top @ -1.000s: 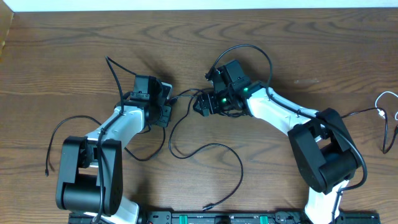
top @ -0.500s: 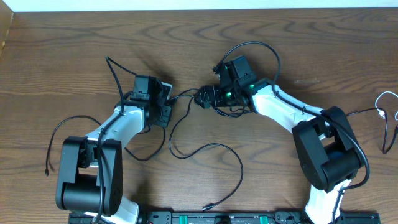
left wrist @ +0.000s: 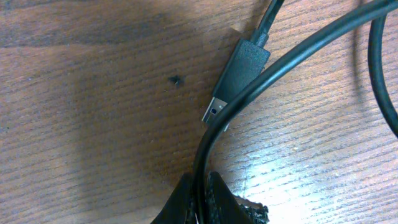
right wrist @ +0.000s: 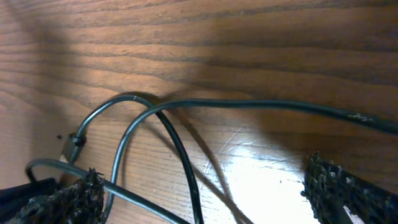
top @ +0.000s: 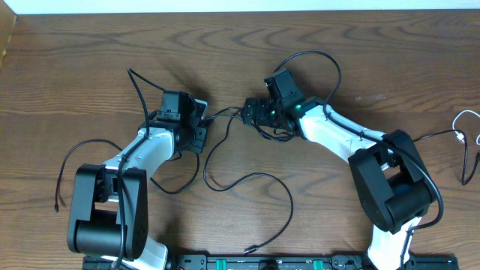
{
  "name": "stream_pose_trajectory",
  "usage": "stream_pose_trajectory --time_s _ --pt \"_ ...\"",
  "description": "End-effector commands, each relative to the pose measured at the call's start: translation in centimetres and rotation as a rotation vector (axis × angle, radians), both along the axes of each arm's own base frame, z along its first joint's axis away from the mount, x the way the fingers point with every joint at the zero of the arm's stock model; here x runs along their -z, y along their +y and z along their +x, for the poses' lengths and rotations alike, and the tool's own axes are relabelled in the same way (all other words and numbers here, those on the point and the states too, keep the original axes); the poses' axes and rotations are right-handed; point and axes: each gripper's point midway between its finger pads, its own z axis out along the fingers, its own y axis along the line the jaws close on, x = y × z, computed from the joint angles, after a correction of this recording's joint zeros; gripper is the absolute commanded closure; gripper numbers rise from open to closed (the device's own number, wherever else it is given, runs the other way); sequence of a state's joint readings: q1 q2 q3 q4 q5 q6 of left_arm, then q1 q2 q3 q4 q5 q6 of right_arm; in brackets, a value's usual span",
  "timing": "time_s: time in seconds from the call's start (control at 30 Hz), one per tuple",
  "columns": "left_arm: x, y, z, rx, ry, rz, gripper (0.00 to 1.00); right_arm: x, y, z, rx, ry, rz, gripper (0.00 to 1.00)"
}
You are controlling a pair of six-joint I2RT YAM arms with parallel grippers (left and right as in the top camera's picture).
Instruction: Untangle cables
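Observation:
A thin black cable runs from between the two grippers, loops down the table's middle and ends in a small plug near the front edge. My left gripper is shut on this black cable, pinched between the fingertips. A black USB plug lies on the wood just past them. My right gripper is open, its fingers astride crossing black strands without gripping them. A second black cable lies at the far left. A white cable lies at the far right.
The wooden table carries the arms' own thicker black cables, arching over the right arm and the left arm. The arm bases and a black rail stand along the front edge.
My right gripper has shifted slightly up and to the right, staying open over the cable crossing. The left arm and the cable it holds have not moved.

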State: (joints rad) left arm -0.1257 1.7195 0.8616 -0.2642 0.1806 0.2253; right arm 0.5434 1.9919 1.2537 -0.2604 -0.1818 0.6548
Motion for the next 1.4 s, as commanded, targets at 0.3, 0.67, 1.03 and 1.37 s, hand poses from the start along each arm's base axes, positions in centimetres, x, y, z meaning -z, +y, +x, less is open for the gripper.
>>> stream_pose_trajectory --time_s 0.3,0.67,1.03,1.37 --pt "0.6 0.2 -0.5 0.003 0.019 0.01 0.92 1.4 -0.2 -0.7 -0.004 -0.042 -0.138 0.01" --pt "0.6 0.2 -0.5 0.003 0.019 0.01 0.92 4.1 -0.4 -1.5 -0.026 -0.022 -0.212 0.07" --pt "0.6 0.2 -0.5 0.003 0.019 0.01 0.92 4.6 -0.6 -2.5 -0.072 -0.01 -0.262 0.12" --pt "0.6 0.1 -0.5 0.0 0.02 0.008 0.92 5.0 -0.6 -3.0 -0.079 0.0 -0.285 0.11"
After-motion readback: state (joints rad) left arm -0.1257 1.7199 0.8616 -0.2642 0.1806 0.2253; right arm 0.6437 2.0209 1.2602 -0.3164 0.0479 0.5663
